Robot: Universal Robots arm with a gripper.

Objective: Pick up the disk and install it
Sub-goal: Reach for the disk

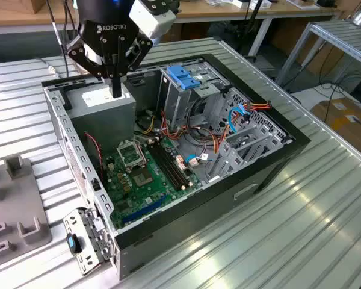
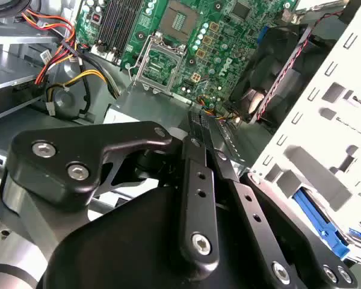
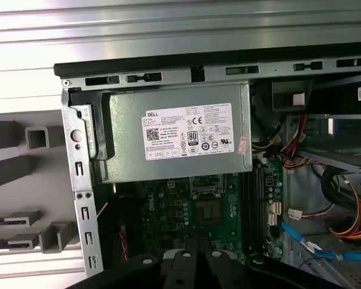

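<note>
The disk is not in my claw [image 1: 116, 91], and I cannot tell where it lies. My claw's black fingers are pressed together with nothing between them. The claw hangs over the power supply [image 1: 102, 105], in the case's far corner toward the exterior view's left. That supply is a plain grey metal box with a white sticker (matte, square-edged). On its near side lies the green motherboard [image 1: 141, 174], studded with sockets and slots. To the right, a blue ridged plastic piece [image 1: 183, 76] tops the silver drive cage [image 1: 179, 102]. Orange, red and blue cables [image 1: 240, 114] trail further right. The open black case [image 1: 198, 218] rests on a ribbed metal tabletop [image 1: 301, 241], with grey slotted blocks [image 1: 12, 198] at the near left.
</note>
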